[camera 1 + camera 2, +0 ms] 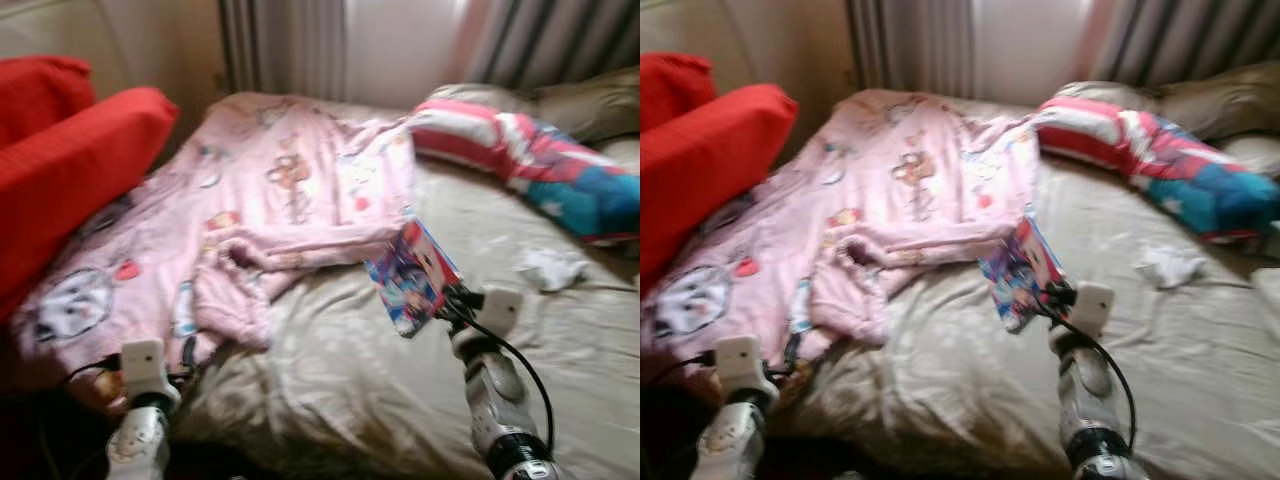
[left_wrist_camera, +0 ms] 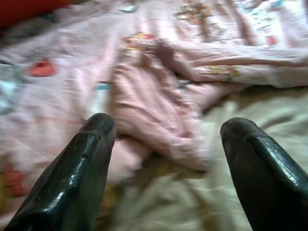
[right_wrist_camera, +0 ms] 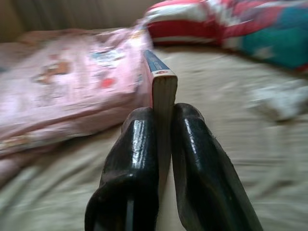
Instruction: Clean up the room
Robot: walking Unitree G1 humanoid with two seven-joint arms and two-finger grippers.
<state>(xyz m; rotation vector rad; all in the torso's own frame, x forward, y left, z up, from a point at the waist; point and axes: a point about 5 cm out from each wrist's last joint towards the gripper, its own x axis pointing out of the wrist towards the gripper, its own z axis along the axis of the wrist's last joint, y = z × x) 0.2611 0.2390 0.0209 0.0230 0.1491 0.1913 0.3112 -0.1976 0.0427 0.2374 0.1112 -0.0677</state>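
Book (image 1: 413,278) with a bright cartoon cover, held up above the beige bedsheet (image 1: 350,380), is clamped between the 2 black fingers (image 3: 132,163) of the right gripper (image 3: 162,144), which pinch its lower edge so that it stands on end with the pale page block and a blue-and-red strip of spine facing the wrist camera; whatever is printed on the cover and spine is too blurred to read; nearer the robot's left, the left gripper (image 2: 166,139) hangs low at the bed's edge with its fingers spread wide apart, nothing between them, pointing at a bunched fold of the pink blanket (image 1: 260,200); that blanket, printed with small cartoon figures, is spread over the left half of the bed and rumpled where it meets the bare sheet, just beside the book; 2 red cushions (image 1: 70,150) sit at the far left, against the blanket's edge; to the right a small crumpled white scrap (image 1: 552,268) lies on the sheet; beyond it a long striped pillow (image 1: 530,160) in red, white and blue rests near the head of the bed, with striped curtains (image 1: 290,45) behind.
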